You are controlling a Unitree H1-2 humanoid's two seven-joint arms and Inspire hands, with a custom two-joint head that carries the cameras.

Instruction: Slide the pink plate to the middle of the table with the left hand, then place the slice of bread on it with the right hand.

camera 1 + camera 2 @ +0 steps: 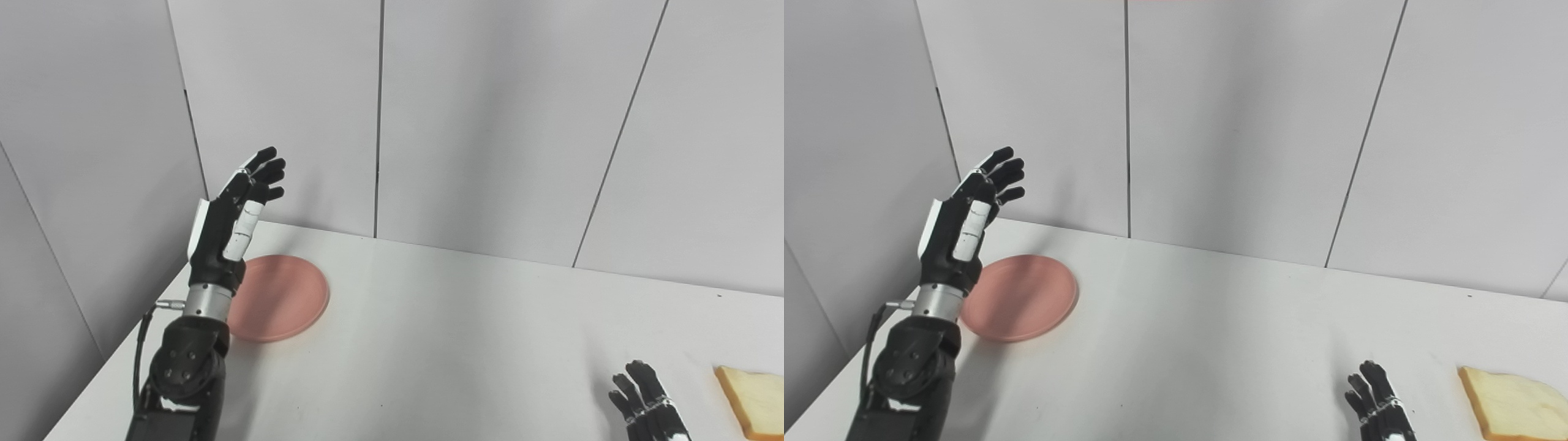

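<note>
Left eye view | left hand (229, 220) raised above table (441, 343), fingers spread, holding nothing | pink plate (282, 298) at far-left corner, partly behind left wrist | right hand (646, 401) low at bottom edge, fingers apart, empty | slice of bread (756, 401) just beside it, right edge

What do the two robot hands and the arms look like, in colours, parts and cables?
The left hand is black with white panels on its back and thumb. Below it sit a silver metal wrist ring, a black forearm with small screws, and a thin black cable. The right hand shows black fingers with white markings.
</note>
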